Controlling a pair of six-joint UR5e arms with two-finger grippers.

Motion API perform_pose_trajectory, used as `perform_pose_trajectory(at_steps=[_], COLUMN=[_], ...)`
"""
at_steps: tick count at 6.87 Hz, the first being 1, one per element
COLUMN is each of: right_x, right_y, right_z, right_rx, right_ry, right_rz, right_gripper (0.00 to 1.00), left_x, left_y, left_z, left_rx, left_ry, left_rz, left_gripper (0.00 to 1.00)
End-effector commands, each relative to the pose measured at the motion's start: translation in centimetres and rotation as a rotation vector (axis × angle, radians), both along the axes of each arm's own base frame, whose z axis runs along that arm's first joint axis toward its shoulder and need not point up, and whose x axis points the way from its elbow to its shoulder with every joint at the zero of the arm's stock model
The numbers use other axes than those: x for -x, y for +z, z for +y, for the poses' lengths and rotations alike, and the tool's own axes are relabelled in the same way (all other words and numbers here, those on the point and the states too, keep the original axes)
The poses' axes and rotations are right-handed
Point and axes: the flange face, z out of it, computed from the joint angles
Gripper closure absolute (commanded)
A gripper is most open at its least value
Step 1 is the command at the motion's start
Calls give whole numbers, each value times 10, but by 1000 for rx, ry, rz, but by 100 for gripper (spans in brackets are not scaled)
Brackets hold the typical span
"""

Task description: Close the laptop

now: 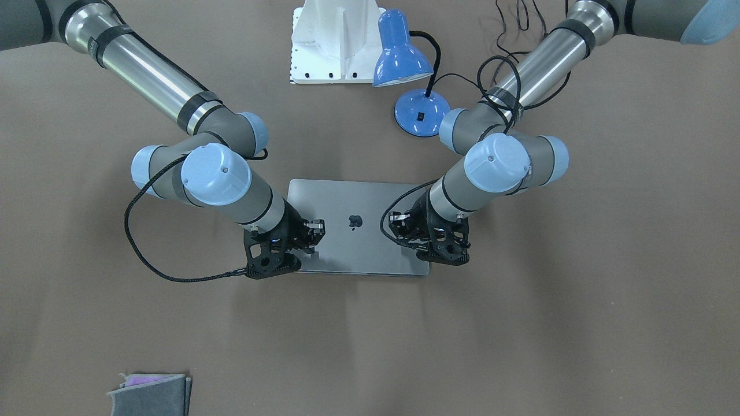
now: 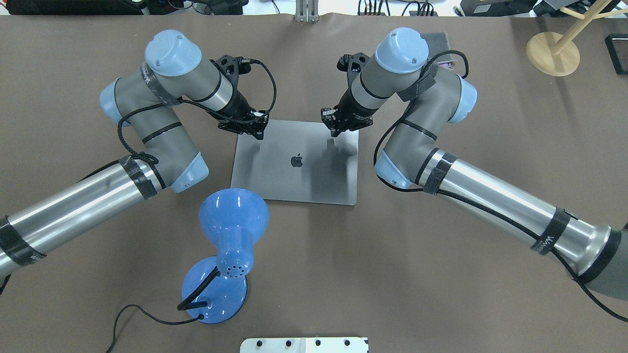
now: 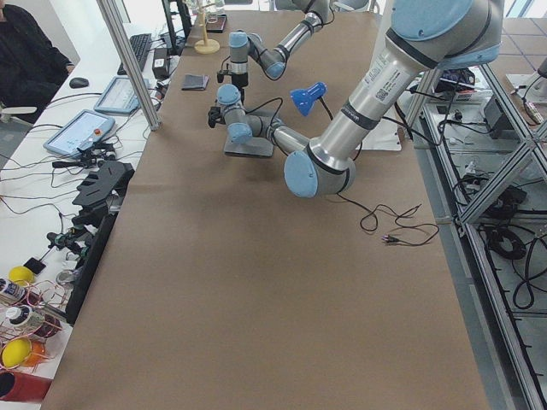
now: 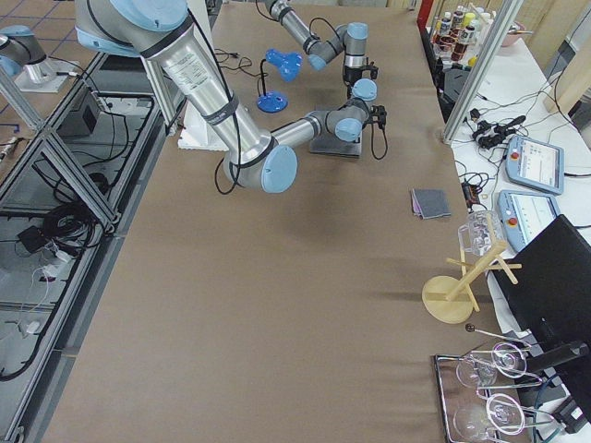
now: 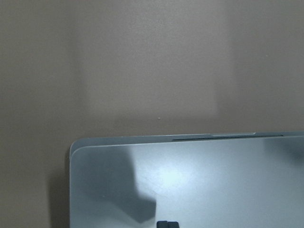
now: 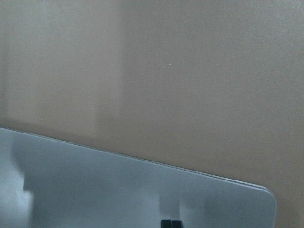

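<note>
The laptop lies flat on the brown table with its space-grey lid down and the dark apple logo up. It also shows in the front view. My left gripper points down over one far corner of the lid, my right gripper over the other far corner. In the left wrist view the fingertips sit together just over the lid. In the right wrist view the fingertips do the same. Both grippers are shut and hold nothing. I cannot tell if they touch the lid.
A blue desk lamp with its black cord stands on the robot's side of the laptop, near my left arm. A white bracket sits by the robot's base. A grey felt pouch lies far off. A wooden stand is at the far right.
</note>
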Motion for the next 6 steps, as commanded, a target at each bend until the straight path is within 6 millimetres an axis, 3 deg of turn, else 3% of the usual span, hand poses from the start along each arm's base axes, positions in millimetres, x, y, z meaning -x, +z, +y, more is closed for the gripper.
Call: perform_pose_trajectory(at_steps=[1, 2, 3, 4, 5, 6], right_x=[-5, -23, -53, -82, -104, -130], right_y=[-18, -28, -37, -40, -35, -17], right_z=[-9, -21, -35, -49, -56, -56], right_rx=[-5, 2, 21, 47, 59, 66], right_ry=[9, 5, -11, -21, -13, 13], right_rz=[-18, -44, -81, -110, -116, -113], right_gripper=[100, 100, 100, 1, 0, 0], left_x=[-2, 4, 25, 42, 94, 142], left_y=[-4, -9, -16, -16, -3, 20], left_z=[0, -2, -12, -3, -17, -32], left_rx=[-6, -13, -51, -86, -83, -65], left_ry=[-5, -10, -26, -32, -95, -154], left_rz=[2, 12, 23, 32, 32, 17], left_gripper=[100, 100, 67, 2, 1, 1])
